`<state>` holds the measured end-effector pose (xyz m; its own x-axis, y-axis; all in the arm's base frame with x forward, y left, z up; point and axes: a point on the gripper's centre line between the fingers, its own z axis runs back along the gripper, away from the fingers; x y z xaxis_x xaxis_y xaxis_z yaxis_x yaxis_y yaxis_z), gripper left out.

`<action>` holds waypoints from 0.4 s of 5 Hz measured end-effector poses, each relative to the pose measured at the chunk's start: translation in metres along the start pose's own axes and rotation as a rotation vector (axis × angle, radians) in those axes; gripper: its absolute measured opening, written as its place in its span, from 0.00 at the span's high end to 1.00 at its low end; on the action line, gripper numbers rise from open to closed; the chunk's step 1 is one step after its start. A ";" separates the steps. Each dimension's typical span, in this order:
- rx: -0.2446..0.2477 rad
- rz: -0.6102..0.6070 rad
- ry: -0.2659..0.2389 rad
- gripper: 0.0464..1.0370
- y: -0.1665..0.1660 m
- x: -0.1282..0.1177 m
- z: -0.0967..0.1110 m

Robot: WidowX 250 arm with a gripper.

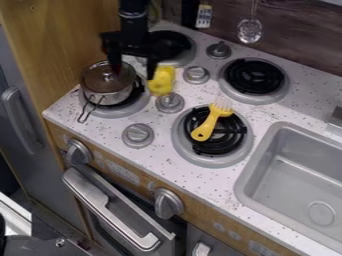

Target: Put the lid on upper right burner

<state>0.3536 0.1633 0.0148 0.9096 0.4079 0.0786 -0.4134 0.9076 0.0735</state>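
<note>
At the upper left of the camera view, the black gripper (133, 74) hangs over the pot (115, 96), its fingers (152, 64) spread with nothing gripped between them. The lid (99, 77) sits on the pot, which stands on the lower left burner (128, 111). The step in hand looks to be taking hold of the lid. As the view has it, one finger crosses the lid's far side while the other lies past the pot's edge, so I would shift the grip leftward, straddle whatever raised middle the lid offers, and close gently. Lift straight up first (a slanted pull could drag the pot along), clear the yellow item (160, 82) and the knobs, then lower the lid level onto the upper right burner (255, 77). The yellow utensil (208, 124) on the lower right burner (192, 154) is best given room too.

Hard to make out is the middle of the lid, dark and partly behind a finger; I cannot tell how much there is to pinch, nor how far above it the fingertips hang. The gripper masks part of the upper left burner (188, 52) and the yellow item's near edge, so that item's full shape is uncertain.
</note>
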 end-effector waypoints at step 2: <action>0.038 0.047 0.014 0.04 0.028 0.011 -0.009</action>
<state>0.3527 0.1940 0.0084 0.8897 0.4511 0.0694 -0.4563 0.8833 0.1074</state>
